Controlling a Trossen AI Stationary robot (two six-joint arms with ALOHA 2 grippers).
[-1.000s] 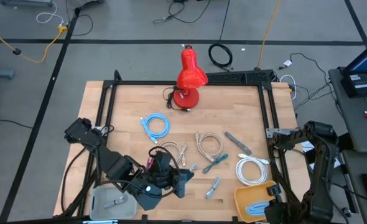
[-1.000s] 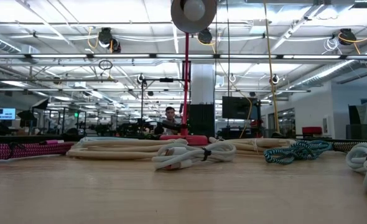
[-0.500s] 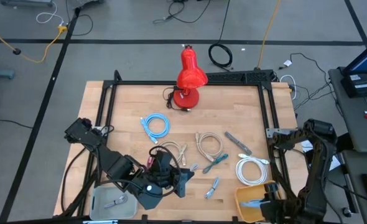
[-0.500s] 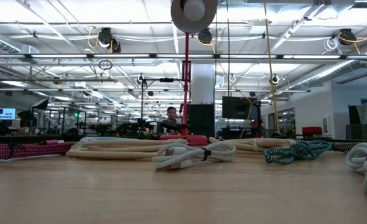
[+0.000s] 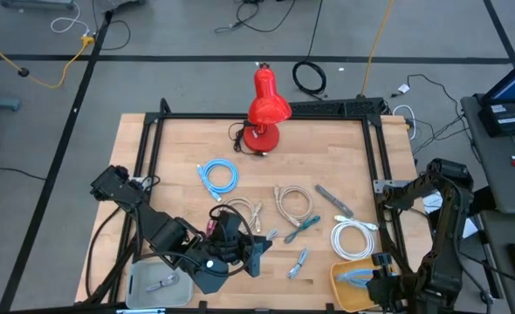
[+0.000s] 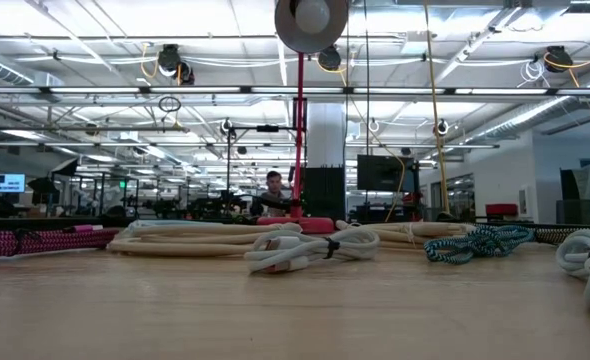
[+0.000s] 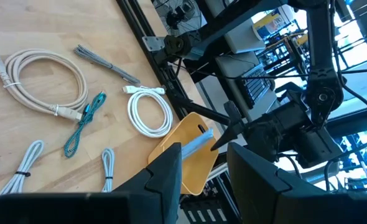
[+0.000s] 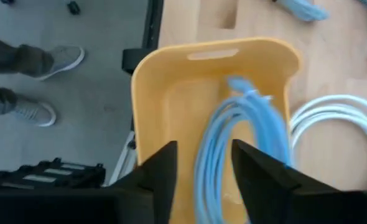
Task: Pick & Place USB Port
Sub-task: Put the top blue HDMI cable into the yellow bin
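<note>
Blue cable (image 8: pixel 246 143) lying in the yellow bin (image 8: pixel 165 93), right gripper (image 8: pixel 199 180) just above with fingers parted, empty. Left gripper (image 7: pixel 202 180) apart, empty. Several cables beside the bin yet to collect.

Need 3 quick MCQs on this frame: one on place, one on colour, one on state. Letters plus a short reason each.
1. Where does the light blue cable coil near the right gripper lie?
A. in the yellow bin
B. under the lamp
C. in the grey tray

2. What colour is the desk lamp?
A. white
B. red
C. green

3. How do the right gripper's fingers stand?
A. shut on the white cable
B. clamped on the lamp
C. apart, holding nothing

Key: A, the light blue cable coil sits inside the yellow bin; B, the desk lamp is red; C, the fingers stand apart above the bin.
</note>
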